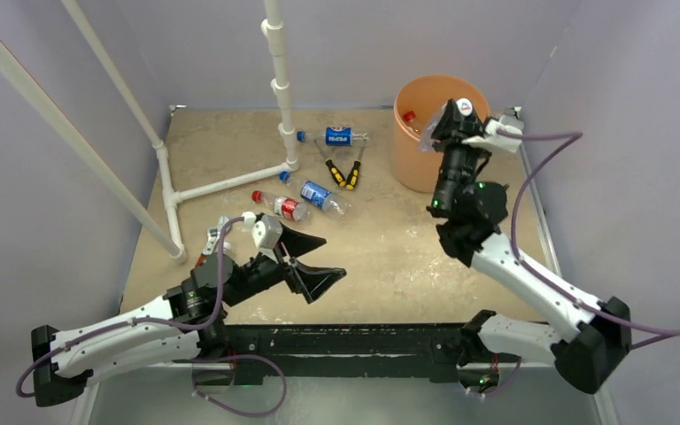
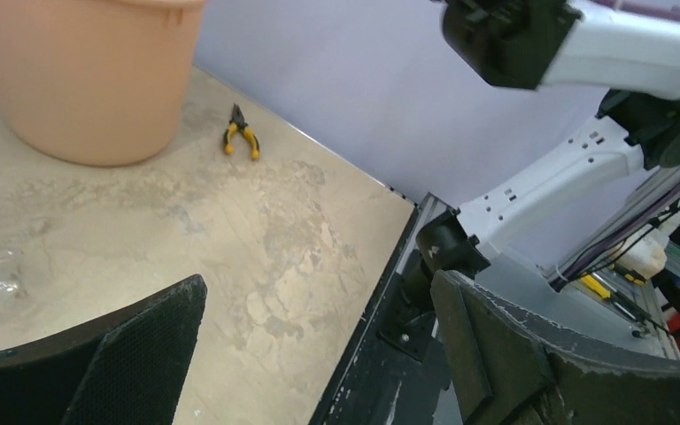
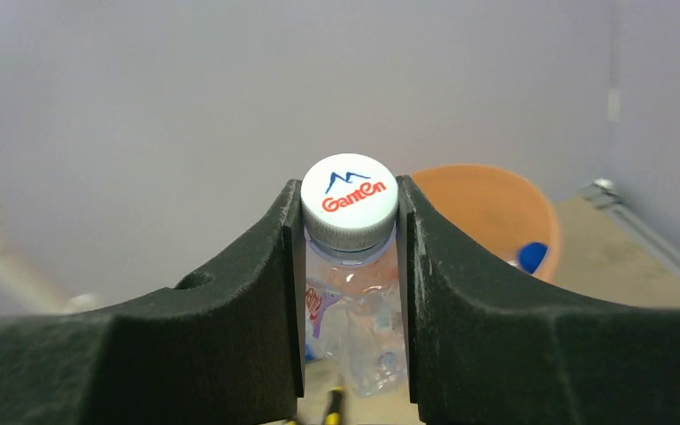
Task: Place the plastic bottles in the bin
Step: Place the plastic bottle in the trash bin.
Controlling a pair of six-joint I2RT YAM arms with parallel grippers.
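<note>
Above the bin (image 1: pixel 400 111) rim, right fingers (image 3: pixel 230 310) clamp a white-capped bottle (image 3: pixel 350 199); left fingers (image 2: pixel 142 354) spread wide.

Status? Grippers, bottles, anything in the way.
Right gripper shut on white-capped bottle, over bin. Left gripper open, empty. Three bottles on table. Screwdrivers lie among them. Nothing blocks bin.

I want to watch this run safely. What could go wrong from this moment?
The right end effector pinches the bottle only at its cap, near the bin rim. If it is released here, the bottle may strike the rim and fall outside. The screwdrivers lie close to a blue-label bottle, so the open left end effector might catch them too.
</note>
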